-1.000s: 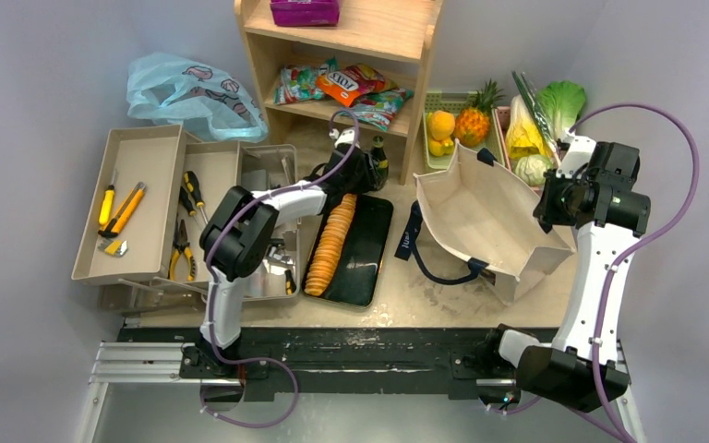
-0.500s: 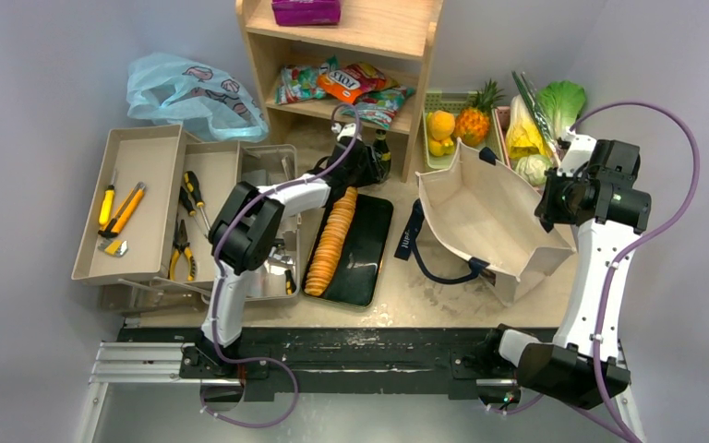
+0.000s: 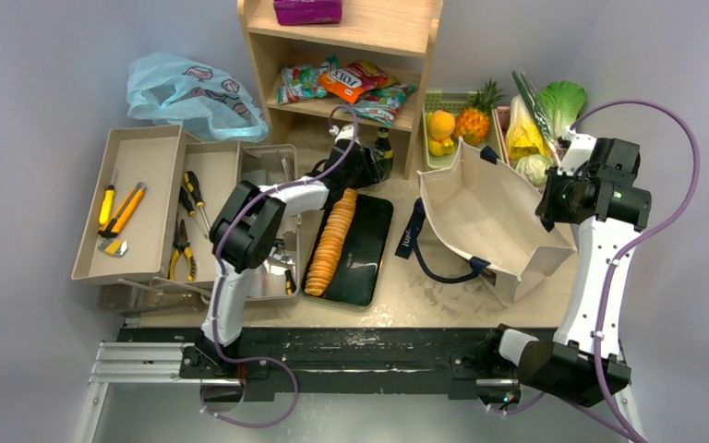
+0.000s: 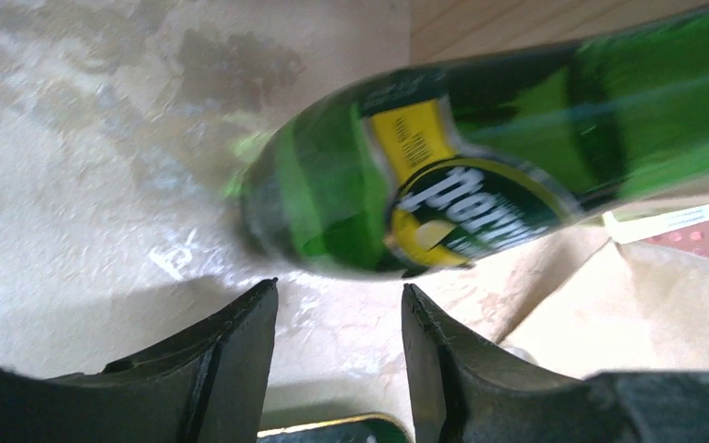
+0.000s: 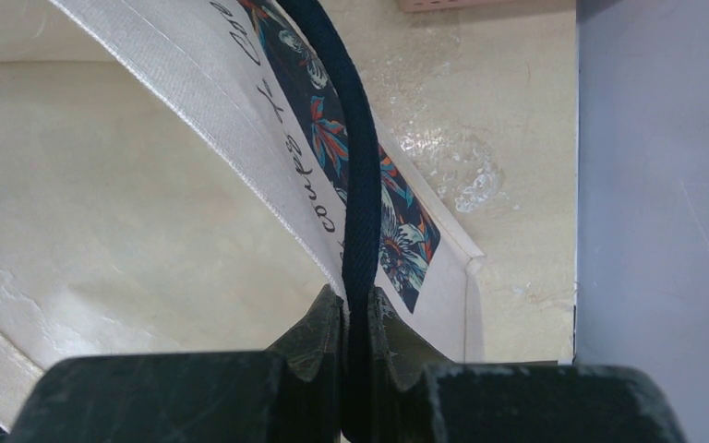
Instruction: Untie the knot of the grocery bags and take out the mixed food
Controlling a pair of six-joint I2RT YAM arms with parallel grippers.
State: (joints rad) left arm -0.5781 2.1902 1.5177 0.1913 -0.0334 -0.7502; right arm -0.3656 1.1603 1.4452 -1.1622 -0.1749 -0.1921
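R claw (image 5: 357, 306) on tote strap (image 5: 358, 171)

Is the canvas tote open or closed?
Open: the canvas tote is spread wide in the top view, its pale inside visible.

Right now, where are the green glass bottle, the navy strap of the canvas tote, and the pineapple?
green glass bottle (image 4: 462, 198): left wrist view, on its yellow-and-green label.
navy strap (image 5: 362, 212): right wrist view, on its middle stretch.
pineapple (image 3: 473, 126): top external view, on its orange body.
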